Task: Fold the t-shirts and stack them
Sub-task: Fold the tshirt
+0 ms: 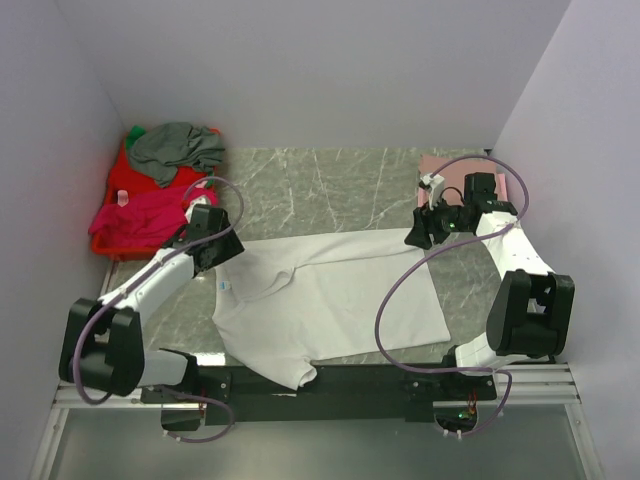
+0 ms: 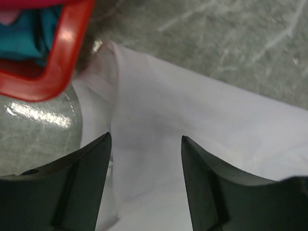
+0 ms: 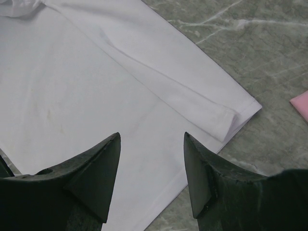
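The white t-shirt [image 1: 330, 300] lies spread on the marble bench [image 1: 300, 190], a long fold along its far edge. The left hand [image 2: 146, 139] hovers over its shoulder end beside the red basket [image 2: 67, 48], fingers apart and empty. The right hand [image 3: 151, 137] hangs above the hem corner, also wide and holding nothing.

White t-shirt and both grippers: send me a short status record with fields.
white t-shirt: spread on the table, collar toward the red basket, one sleeve over the near edge
fold: far long side appears turned in
left gripper: open, holding nothing, above the shirt's far shoulder beside the basket
right gripper: open, holding nothing, above the hem's far corner
basket contents: grey tee and magenta tee inside
pink tee: folded, partly hidden by the right arm, far right of the table
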You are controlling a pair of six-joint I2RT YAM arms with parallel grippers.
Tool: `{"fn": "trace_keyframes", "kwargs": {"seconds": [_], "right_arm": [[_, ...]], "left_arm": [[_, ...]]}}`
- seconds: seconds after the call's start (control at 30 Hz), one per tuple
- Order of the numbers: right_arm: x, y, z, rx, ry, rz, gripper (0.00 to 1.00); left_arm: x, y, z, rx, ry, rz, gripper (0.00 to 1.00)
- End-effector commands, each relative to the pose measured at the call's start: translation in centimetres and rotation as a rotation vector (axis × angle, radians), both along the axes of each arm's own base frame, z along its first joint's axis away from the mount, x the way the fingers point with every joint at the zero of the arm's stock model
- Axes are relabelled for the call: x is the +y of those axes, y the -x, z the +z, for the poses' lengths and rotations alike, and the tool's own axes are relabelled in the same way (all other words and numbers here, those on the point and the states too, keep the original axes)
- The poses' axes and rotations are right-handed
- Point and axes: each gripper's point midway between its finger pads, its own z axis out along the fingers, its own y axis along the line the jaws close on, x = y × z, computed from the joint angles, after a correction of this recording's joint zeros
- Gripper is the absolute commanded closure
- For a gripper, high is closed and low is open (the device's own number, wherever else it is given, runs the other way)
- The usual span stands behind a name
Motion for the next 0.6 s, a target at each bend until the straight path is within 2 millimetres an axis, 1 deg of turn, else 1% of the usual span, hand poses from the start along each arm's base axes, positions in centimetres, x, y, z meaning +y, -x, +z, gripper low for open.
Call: {"fn": "trace_keyframes", "kwargs": {"seconds": [0.0,0.03,0.1,0.13,0.2,0.23,0.3,0.33,0.47,0.5,0.57], "right_arm": [[-0.2,-1.0,1.4,-0.053,-0.005,-0.009,0.38],[-0.3,-1.0,1.3,-0.050,-0.005,-0.010,0.38],[-0.2,-1.1,1.2,-0.045,-0.009,-0.008,0.38],[-0.1,-1.1,1.2,-0.044,-0.010,-0.007,0.38],[-0.1,-1.2,1.2,-0.043,-0.010,-0.006,0.38],[-0.1,-1.1,1.2,-0.043,-0.010,-0.006,0.38],[-0.1,-1.1,1.1,-0.042,-0.009,-0.004,0.38],[-0.2,-1.1,1.0,-0.038,-0.011,-0.005,0.38],[-0.2,-1.1,0.8,-0.035,-0.009,-0.003,0.38],[-0.1,-1.0,0.7,-0.033,-0.010,-0.001,0.38],[-0.2,-1.0,0.6,-0.029,-0.008,-0.002,0.38]], "left_arm": [[2.0,-3.8,1.4,-0.094,-0.055,0.163,0.35],[2.3,-4.3,0.7,-0.089,-0.074,0.177,0.35],[2.7,-5.0,0.5,-0.099,-0.097,0.202,0.35],[2.8,-5.2,-0.2,-0.083,-0.106,0.210,0.35],[2.7,-6.0,-0.2,-0.096,-0.108,0.220,0.35],[2.9,-6.3,-0.8,-0.087,-0.120,0.229,0.36],[3.0,-6.8,-0.9,-0.088,-0.131,0.235,0.39],[3.1,-7.0,-1.3,-0.081,-0.142,0.239,0.41],[3.4,-7.4,-1.7,-0.076,-0.164,0.251,0.54],[3.5,-7.3,-1.8,-0.072,-0.169,0.250,0.62],[3.8,-7.2,-1.9,-0.068,-0.183,0.262,0.71]]}}
